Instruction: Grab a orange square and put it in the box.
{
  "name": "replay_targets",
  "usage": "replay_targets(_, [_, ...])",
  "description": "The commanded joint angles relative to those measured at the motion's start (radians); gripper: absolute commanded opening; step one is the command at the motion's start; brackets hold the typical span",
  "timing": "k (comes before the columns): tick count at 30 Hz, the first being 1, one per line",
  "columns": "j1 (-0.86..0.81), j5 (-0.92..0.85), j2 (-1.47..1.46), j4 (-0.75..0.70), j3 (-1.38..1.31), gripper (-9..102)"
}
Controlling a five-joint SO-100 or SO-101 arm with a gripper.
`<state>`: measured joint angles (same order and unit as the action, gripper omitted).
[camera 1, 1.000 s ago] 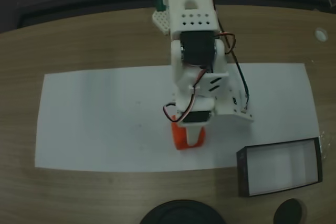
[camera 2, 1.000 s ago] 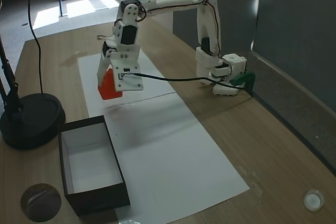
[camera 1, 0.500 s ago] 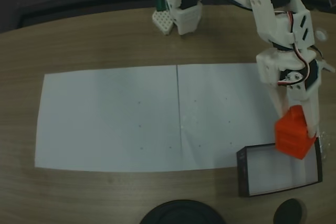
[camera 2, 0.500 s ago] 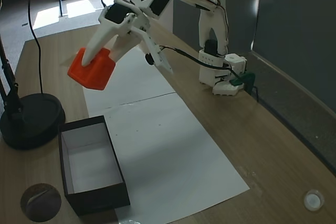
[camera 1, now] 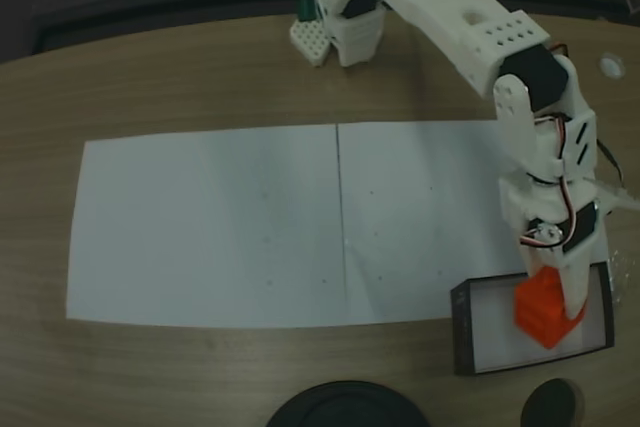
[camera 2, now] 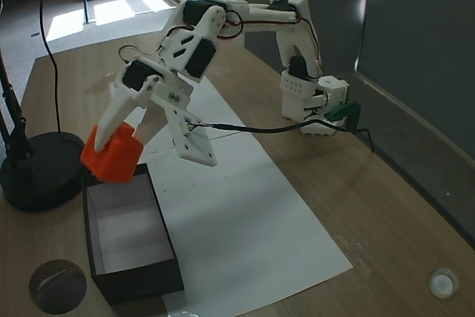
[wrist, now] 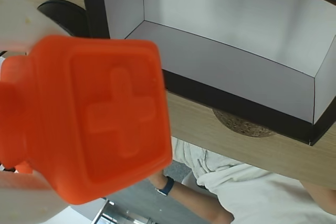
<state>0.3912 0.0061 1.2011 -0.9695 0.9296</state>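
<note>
Our hand (camera 2: 111, 150) is clamped on the orange square (camera 2: 111, 155). We hold it above the box (camera 2: 130, 276), over one end, so release means going down.

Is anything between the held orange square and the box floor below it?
Nothing: in a fixed view the orange square, clamped in the gripper, hangs above the box, whose white floor is bare.

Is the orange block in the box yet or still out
Out: the bright orange-red cube-like block hangs in the end effector above the shallow dark-walled tray's far end.
</note>
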Motion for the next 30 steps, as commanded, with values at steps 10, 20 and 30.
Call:
replay_targets(10, [0.000, 0.086, -0.071, 0.067, -0.074, 7])
replay_targets(20, [-0.002, 0.109, -0.083, 0.055, -0.074, 24])
replay_targets(30, [-0.018, 0.129, -0.075, 0.005, -0.097, 31])
